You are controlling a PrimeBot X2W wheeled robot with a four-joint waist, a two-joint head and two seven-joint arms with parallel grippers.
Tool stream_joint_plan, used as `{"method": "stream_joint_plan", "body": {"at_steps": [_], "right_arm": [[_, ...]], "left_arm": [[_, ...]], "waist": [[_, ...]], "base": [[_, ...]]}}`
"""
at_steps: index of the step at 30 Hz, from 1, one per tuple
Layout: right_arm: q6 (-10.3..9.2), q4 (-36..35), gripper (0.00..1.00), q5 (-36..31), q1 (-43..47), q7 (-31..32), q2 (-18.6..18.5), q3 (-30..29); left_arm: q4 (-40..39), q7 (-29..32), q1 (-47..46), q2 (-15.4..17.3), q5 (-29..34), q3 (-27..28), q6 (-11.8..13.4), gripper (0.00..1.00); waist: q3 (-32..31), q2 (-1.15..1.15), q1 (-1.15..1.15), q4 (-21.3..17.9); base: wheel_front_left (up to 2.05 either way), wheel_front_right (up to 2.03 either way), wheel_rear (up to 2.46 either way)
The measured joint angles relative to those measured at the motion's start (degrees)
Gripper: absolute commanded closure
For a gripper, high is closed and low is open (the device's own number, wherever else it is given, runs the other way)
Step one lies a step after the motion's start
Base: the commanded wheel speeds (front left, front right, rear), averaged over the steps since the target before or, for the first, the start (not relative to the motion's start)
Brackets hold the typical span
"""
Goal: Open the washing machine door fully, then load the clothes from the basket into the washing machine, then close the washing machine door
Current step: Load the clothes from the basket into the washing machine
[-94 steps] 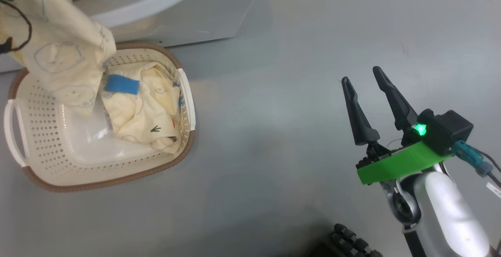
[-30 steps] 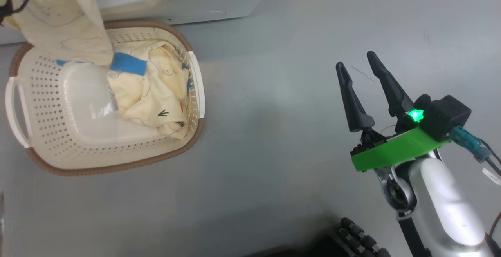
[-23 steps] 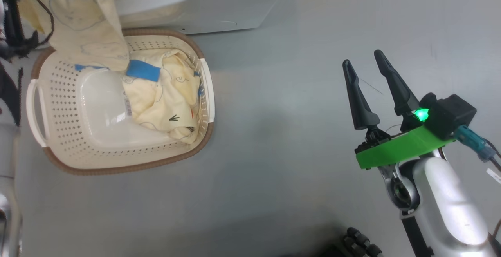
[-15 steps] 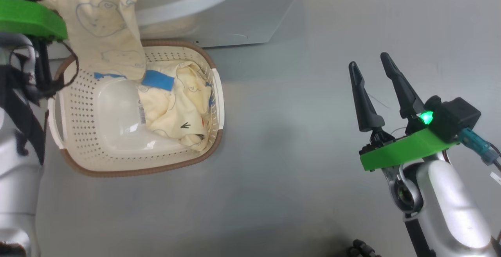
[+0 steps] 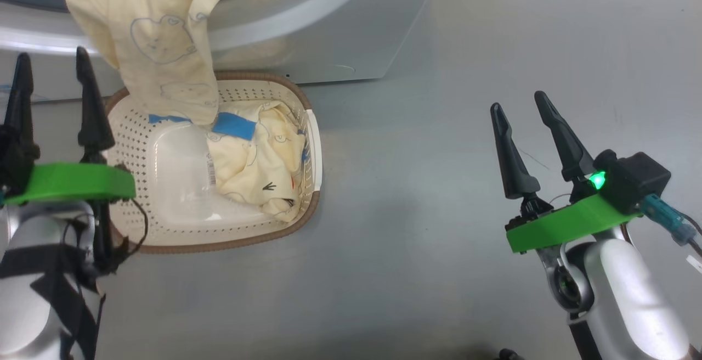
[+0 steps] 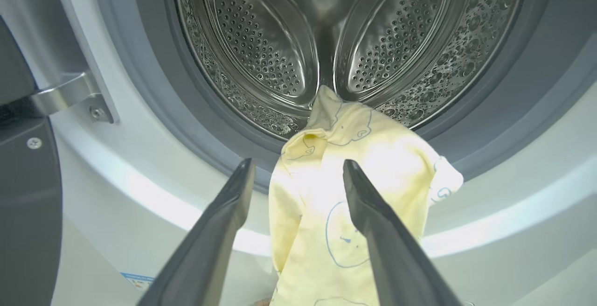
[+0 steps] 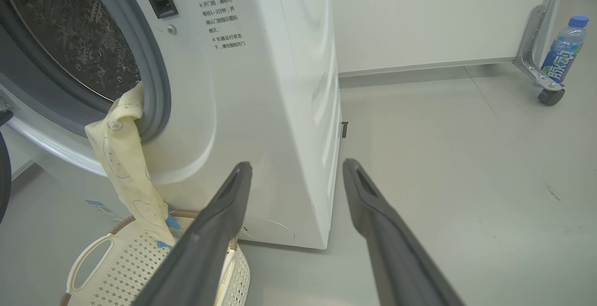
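Left claw [image 5: 52,55] and right claw [image 5: 517,101] gape empty; clothes [image 5: 159,36] trail from gasket [image 6: 536,86], seemingly into basket [image 5: 130,135].

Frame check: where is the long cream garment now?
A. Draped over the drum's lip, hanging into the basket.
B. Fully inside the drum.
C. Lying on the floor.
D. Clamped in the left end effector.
A: the garment hangs from the drum lip into the basket; the left end effector is open.

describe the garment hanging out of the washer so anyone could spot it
Start at the white washing machine and its round drum opening. A pale yellow garment with blue prints drapes from its lower rim down to the basket. The other garment lies crumpled wholly inside the basket.
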Motion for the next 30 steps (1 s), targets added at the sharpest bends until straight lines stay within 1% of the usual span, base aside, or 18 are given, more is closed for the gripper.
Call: {"method": "stream_joint_plan", "body": {"at_steps": [5, 11, 17, 25, 30], "right_arm": [[0.0, -0.5, 0.0, -0.5, 0.4, 0.0, -0.1, 0.0], [0.0, -0.6, 0.0, -0.7, 0.4, 0.0, -0.1, 0.0], [0.0, -0.6, 0.0, -0.7, 0.4, 0.0, -0.1, 0.2], [0.0, -0.6, 0.0, -0.7, 0.4, 0.0, -0.1, 0.2], [0.0, -0.6, 0.0, -0.7, 0.4, 0.0, -0.1, 0.2]], "left_arm": [[-6.7, 0.0, 8.7, -0.4, -0.5, 1.9, 2.2, 0.0], [-12.3, 0.0, 15.3, -1.3, -0.6, 3.4, 4.5, 0.0], [-15.9, 0.1, 20.5, -1.4, -0.9, 3.9, 5.8, 0.0], [-19.2, 0.1, 24.5, -1.6, -0.9, 4.1, 7.3, 0.0], [-20.1, 0.1, 25.9, -1.8, -1.0, 4.2, 7.5, 0.0]], "waist": [[0.1, 0.0, 0.0, 0.0], [0.2, 0.0, 0.0, 0.0], [0.0, 0.0, 0.0, 0.0], [0.0, 0.0, 0.0, -0.2], [0.0, 0.0, 0.0, -0.3]], "base": [[0.0, 0.0, 0.0], [0.0, 0.0, 0.0], [0.0, 0.0, 0.0], [0.0, 0.0, 0.0], [0.0, 0.0, 0.0]]}}
